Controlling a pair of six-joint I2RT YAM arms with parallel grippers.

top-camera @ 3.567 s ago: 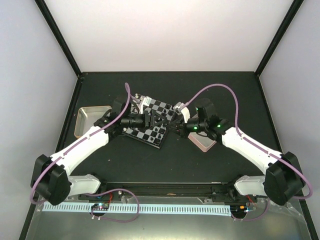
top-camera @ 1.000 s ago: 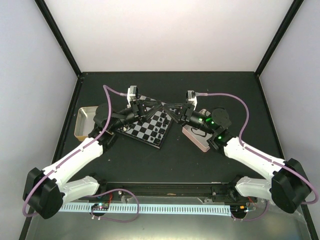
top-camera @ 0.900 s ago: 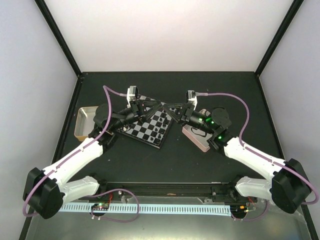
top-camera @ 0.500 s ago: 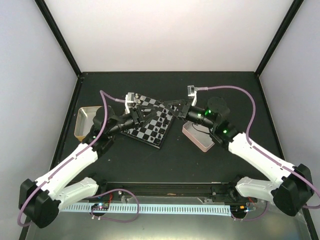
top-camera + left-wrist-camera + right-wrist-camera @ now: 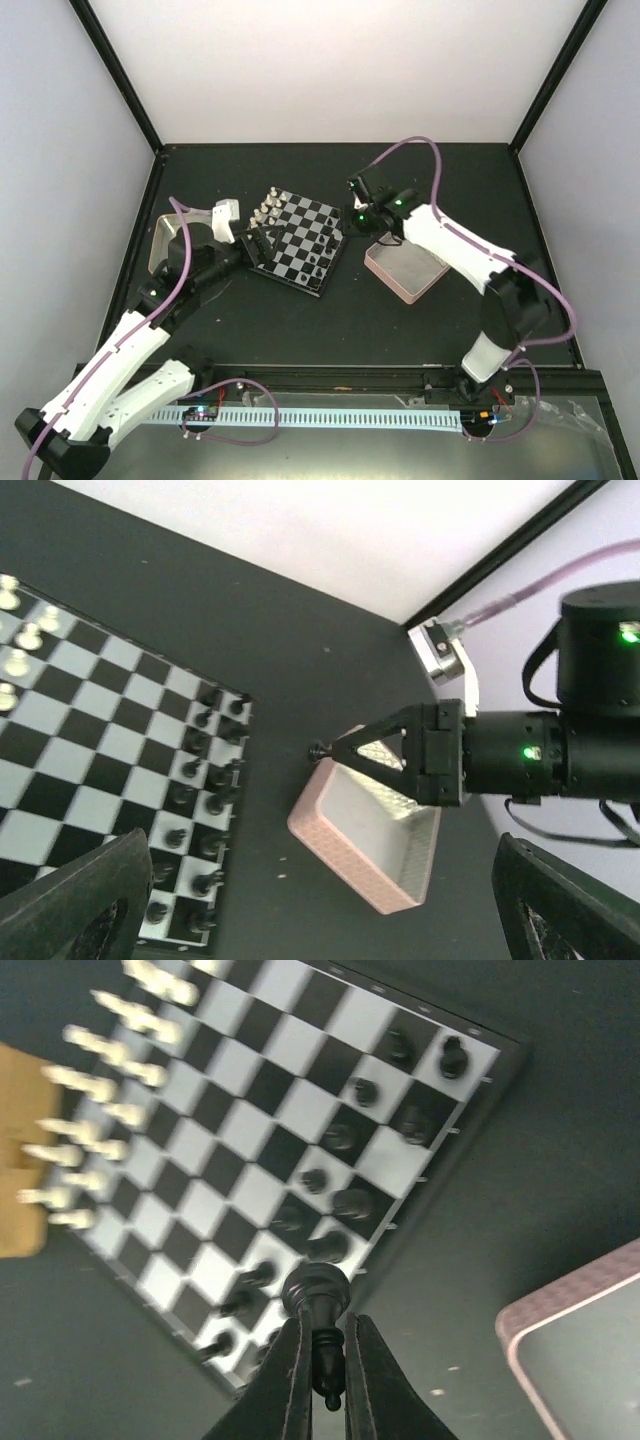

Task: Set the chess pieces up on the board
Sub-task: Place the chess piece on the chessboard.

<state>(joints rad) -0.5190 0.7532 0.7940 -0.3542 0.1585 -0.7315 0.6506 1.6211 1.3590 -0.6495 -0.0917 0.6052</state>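
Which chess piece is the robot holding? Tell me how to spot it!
Start at the chessboard in the middle of the dark table and go to its edge lined with black pieces, on the side of the pink-rimmed tin. Just there the right gripper pinches one black chess piece; unlike the others, it stands on no square.

A pinkish tin [image 5: 404, 268] and gold-rimmed tin [image 5: 160, 246] lie on the dark table [image 5: 350, 332].

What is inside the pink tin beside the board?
The pink tin shows only a bare floor, no pieces. The right gripper, holding a black piece, hides one corner.
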